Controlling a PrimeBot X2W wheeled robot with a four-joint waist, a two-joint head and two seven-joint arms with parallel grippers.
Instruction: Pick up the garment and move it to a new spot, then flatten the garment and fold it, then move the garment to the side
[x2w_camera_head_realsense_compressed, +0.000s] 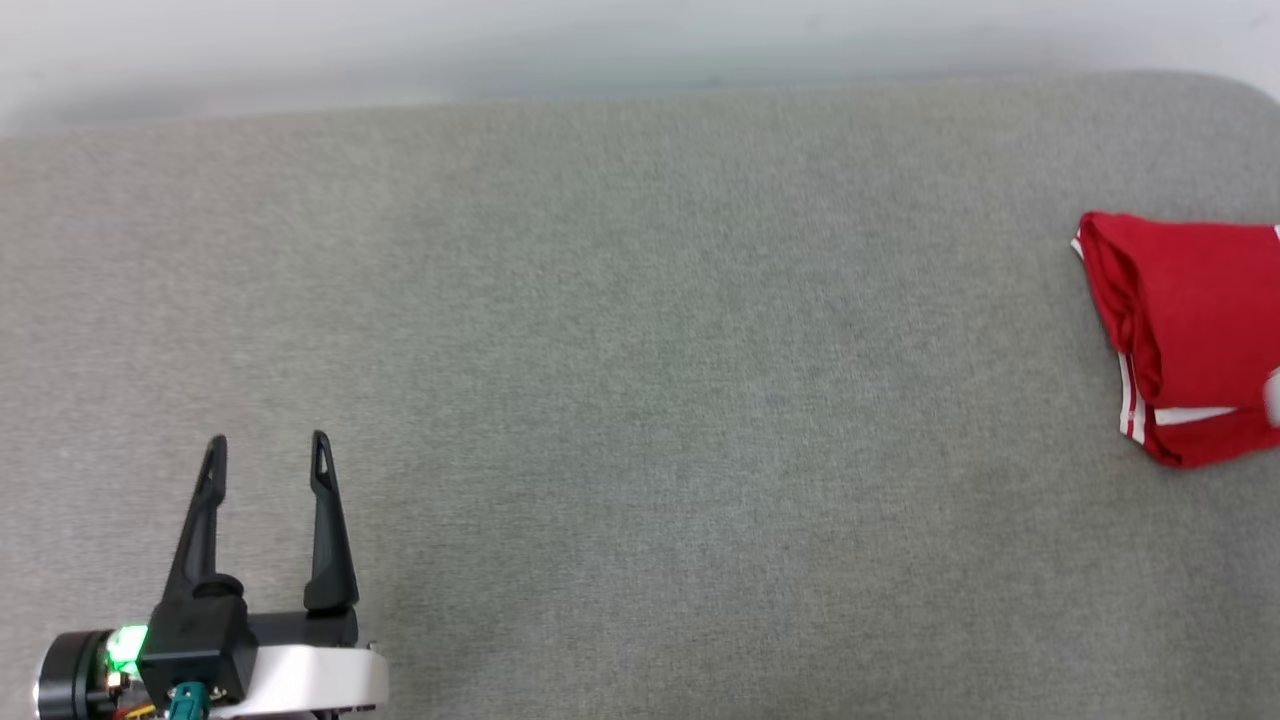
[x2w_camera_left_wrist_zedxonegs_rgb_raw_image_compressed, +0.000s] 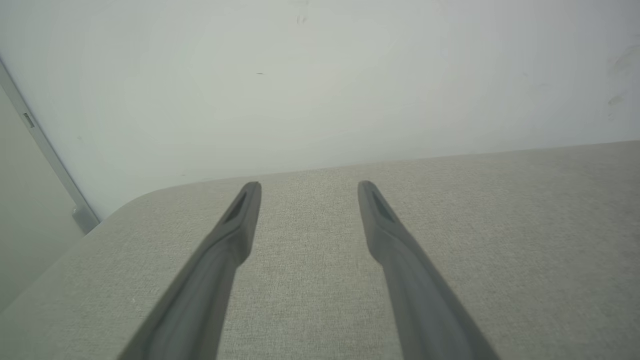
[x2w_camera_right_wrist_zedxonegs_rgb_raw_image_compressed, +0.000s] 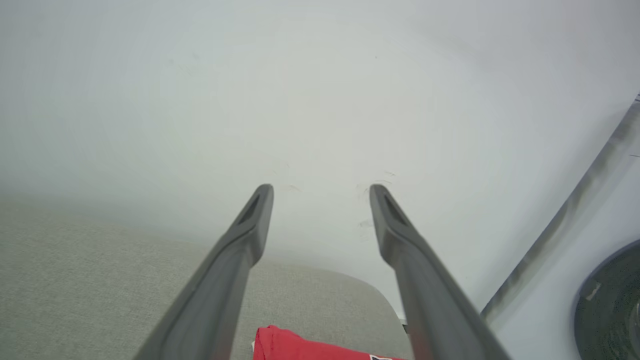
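A bare, lab-like test room, by the look of it: a wide grey woven-fabric surface (x2w_camera_head_realsense_compressed: 640, 400) with rounded corners stands against a plain, scuffed white wall (x2w_camera_left_wrist_zedxonegs_rgb_raw_image_compressed: 320, 75), a pale metal strip (x2w_camera_left_wrist_zedxonegs_rgb_raw_image_compressed: 44, 150) running down it.

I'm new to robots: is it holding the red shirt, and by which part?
Nothing is held. The left gripper and right gripper are both open and empty; the shirt lies loose on the grey pad.

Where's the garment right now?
The garment lies at the head view's right edge on the grey surface, far from the left end effector at lower left.
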